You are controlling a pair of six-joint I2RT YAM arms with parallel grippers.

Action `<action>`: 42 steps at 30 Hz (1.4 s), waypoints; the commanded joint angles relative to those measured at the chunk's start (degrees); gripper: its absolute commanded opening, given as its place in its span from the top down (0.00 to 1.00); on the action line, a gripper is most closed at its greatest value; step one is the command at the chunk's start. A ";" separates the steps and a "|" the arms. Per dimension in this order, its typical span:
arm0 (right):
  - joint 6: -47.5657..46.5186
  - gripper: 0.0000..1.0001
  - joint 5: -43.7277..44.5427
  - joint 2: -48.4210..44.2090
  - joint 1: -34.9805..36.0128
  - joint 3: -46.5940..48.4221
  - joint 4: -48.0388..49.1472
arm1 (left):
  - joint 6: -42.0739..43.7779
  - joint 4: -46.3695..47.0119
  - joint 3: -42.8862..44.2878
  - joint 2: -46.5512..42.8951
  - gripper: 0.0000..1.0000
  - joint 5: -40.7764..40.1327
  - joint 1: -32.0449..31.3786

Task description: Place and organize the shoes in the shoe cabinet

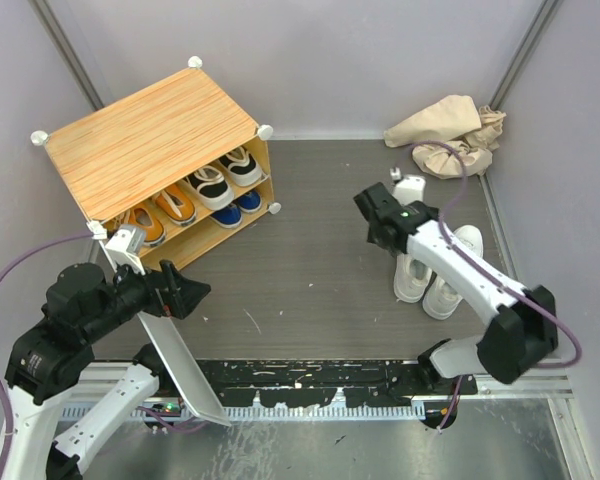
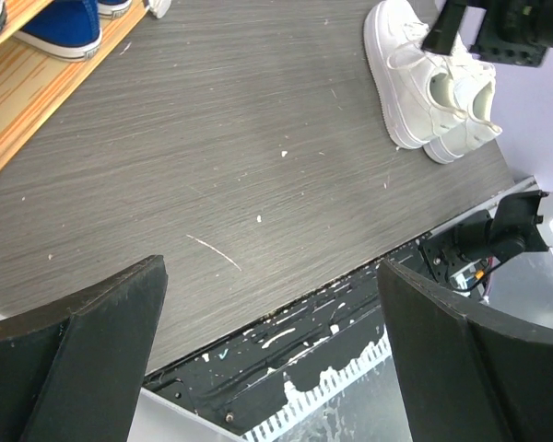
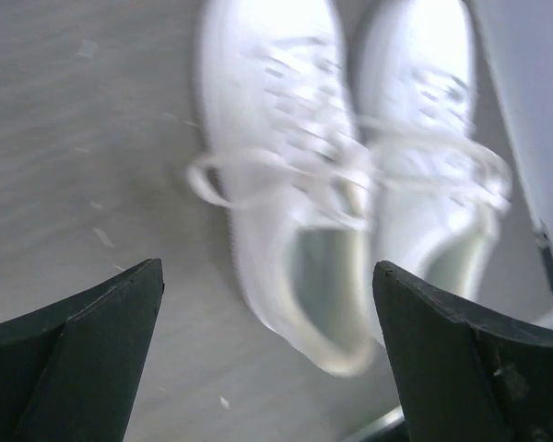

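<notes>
Top external: white shoes (image 1: 412, 280) sit side by side by the desk's (image 1: 320, 220) right edge, toes toward the far edge; left end effector (image 2: 272, 262) and right end effector (image 3: 267, 267) spread wide, empty.

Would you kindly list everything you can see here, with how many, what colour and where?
cabinet: one, orange-tan striped wood top, far left of the floor
orange shoes: two, orange, upper shelf, left side
black shoes: two, black with white soles and laces, upper shelf, right side
blue shoes: two, blue, lower shelf
white shoes: two, white, side by side on the floor at right, outside the cabinet
cloth bag: one, beige, far right corner
panel: one, white, slanting from the cabinet's near corner toward the left arm's base
left pincer: one, black, open, empty, near the panel
right pincer: one, black, open, above the white shoes
</notes>
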 commanded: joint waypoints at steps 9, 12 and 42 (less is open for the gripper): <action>17.00 0.02 -5.06 -16.65 -7.79 -7.46 -21.38 | 5.45 4.54 -0.77 -2.17 0.02 5.14 0.02; 16.18 0.03 -4.42 -17.53 -10.04 -9.47 -18.44 | 5.72 4.66 -1.04 -2.43 0.02 5.22 0.04; -8.27 0.79 -31.24 -11.46 -30.02 -28.38 24.22 | 1.52 6.05 1.64 -0.69 0.02 0.43 0.00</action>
